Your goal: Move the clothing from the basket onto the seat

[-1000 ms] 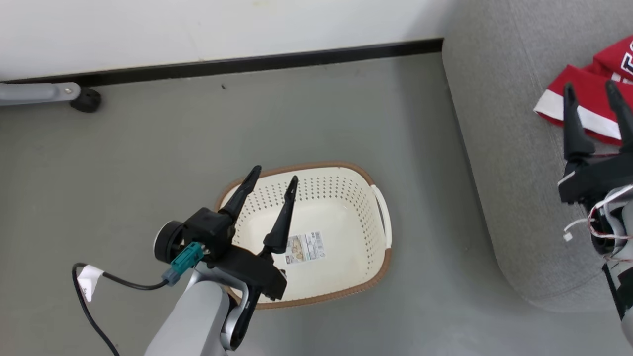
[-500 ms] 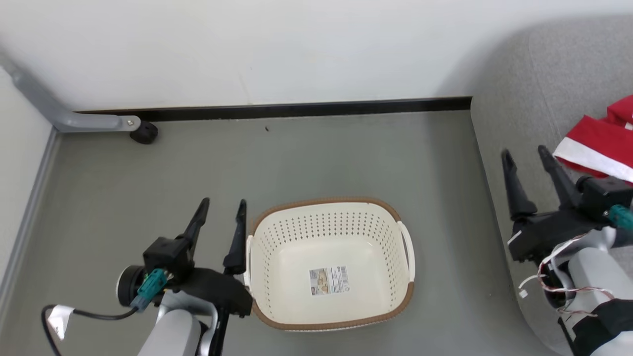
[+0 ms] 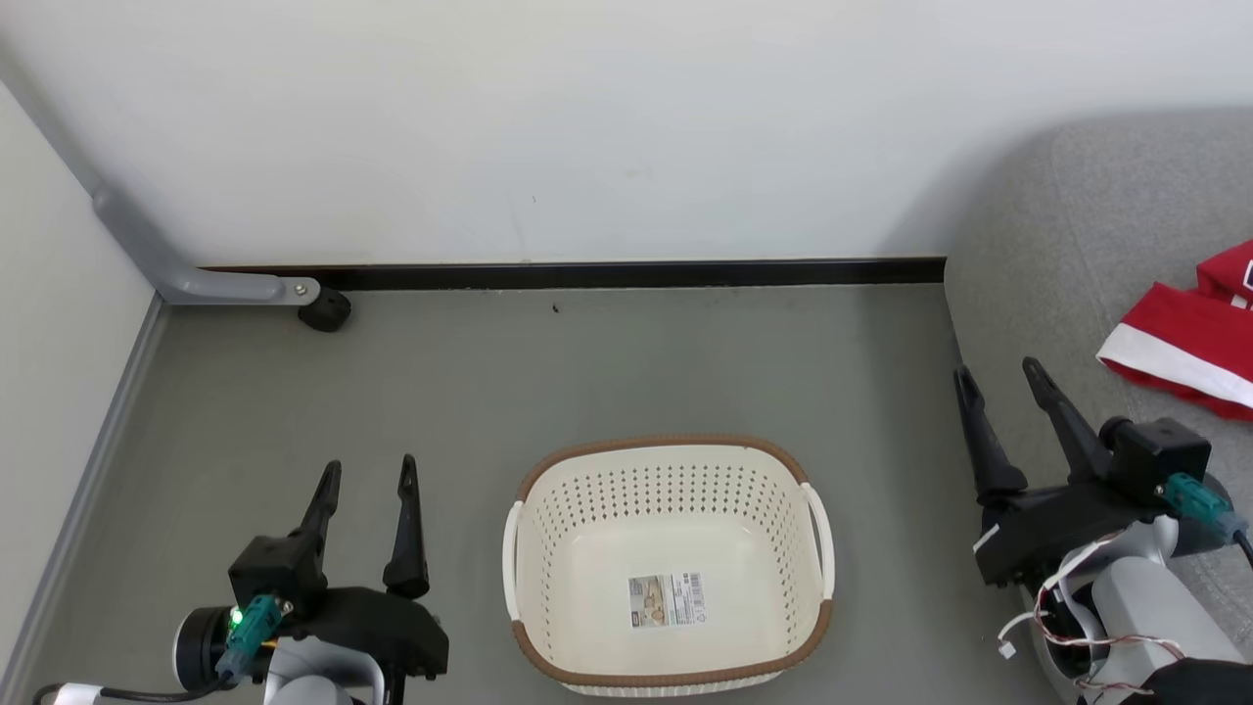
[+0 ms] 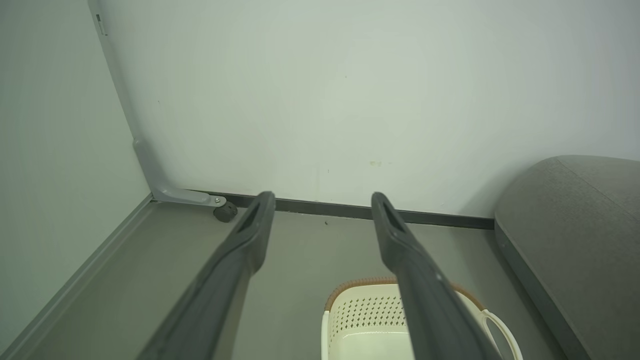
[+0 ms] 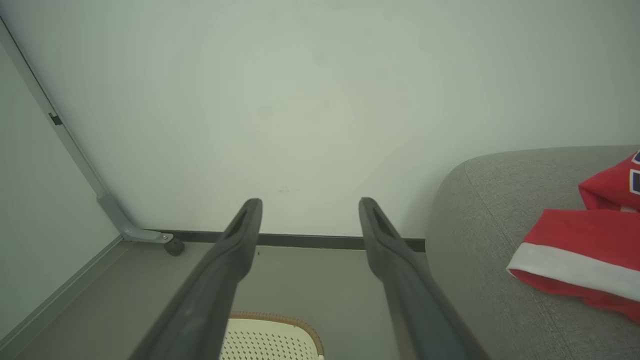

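Hovering low at the near left, the left gripper (image 3: 370, 466) has its two dark fingers parted with nothing between them, pointing toward the far wall above the grey-green floor (image 3: 607, 362). Farther off on the left, a grey metal bar (image 3: 230, 287) runs down the corner of the walls and along the floor, ending at a small black caster (image 3: 326, 310) just in front of the black baseboard (image 3: 626, 273). Just right of the left gripper, and not touching it, the basket (image 3: 666, 444) stands upright on the floor, cream and perforated, with a brown woven-look rim and white side handles. A label sticker (image 3: 666, 599) lies flat on its inner floor. Right of the basket, the right gripper (image 3: 998, 370) is likewise open and grips nothing, its fingers angled up and slightly left. In the head view their tips stand over the left edge of the seat (image 3: 1077, 225), the large grey cushion that fills the right side. Both pieces of clothing lie on the seat, well apart from the basket. The red garment with the broad white stripe (image 3: 1180, 328) lies to the right of the right gripper, clear of its fingers. The red jersey (image 3: 1235, 272) lies just beyond it at the right edge, cut off there, with only a bit of its lettering showing.
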`<state>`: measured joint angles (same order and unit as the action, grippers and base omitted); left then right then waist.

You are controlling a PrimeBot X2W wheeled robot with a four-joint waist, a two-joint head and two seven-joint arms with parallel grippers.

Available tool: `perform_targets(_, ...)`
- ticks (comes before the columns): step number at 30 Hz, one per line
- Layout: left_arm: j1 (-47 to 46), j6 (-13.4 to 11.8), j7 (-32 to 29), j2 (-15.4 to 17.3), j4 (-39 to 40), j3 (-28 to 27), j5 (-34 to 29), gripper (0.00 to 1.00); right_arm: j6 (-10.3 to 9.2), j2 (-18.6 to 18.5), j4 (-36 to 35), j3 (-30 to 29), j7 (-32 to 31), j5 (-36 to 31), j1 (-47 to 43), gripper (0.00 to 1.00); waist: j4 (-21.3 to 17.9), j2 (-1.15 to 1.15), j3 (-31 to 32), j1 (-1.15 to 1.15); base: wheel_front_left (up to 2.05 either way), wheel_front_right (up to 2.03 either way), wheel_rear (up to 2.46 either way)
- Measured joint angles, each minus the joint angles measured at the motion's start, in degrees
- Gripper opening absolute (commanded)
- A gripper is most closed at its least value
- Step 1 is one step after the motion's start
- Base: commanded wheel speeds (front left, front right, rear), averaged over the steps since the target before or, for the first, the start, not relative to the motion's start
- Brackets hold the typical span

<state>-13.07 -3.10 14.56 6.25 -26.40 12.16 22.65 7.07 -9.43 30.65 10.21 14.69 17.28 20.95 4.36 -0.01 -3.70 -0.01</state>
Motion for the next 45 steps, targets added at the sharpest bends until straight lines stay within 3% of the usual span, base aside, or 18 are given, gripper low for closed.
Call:
perform_targets(18,7.85,-1.98,-0.01,1.33,3.07,-5.36,-3.69,1.00,-1.41,1.78,-2.96,-0.62,0.00,-1.79,-6.04,1.00,-0.55,0.01,3.45,0.00,0.00,0.00,0.00)
perform_targets(45,10.17,-1.83,-0.01,-0.18,6.26,-7.69,-6.65,1.00,-2.54,1.81,-4.19,-1.43,-0.01,-3.63,-8.31,1.00,-0.90,0.01,4.00,0.01,0.00,0.00,0.00)
